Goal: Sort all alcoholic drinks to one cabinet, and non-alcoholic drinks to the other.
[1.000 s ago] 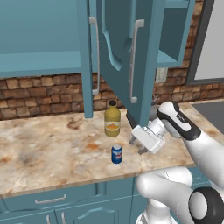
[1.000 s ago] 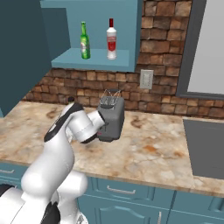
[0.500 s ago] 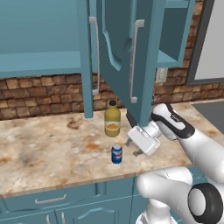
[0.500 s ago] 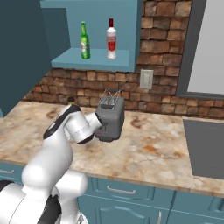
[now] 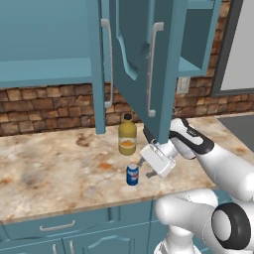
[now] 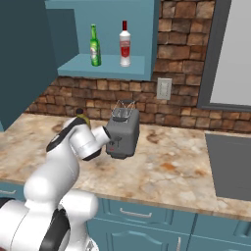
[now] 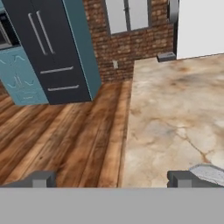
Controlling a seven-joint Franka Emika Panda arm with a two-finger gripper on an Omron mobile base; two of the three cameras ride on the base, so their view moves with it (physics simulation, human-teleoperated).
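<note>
Left base view, short blue can (image 5: pixel 132 174) on veined marble counter (image 5: pixel 59 173), spread tool (image 5: pixel 144 168) beside it (possibly touching), rounded yellow bottle (image 5: pixel 127 135) behind.

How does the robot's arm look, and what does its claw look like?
The arm is glossy white with rounded links and dark grey joint bands. The hand is a boxy block, white in the left base view, hidden behind the arm in the right. The claw has two small dark grey fingers. No cables are visible.

Arm (image 6: pixel 73 147) hides most of the juice bottle (image 6: pixel 80 113) in the right base view; can (image 5: pixel 132 174) label too small to read
</note>
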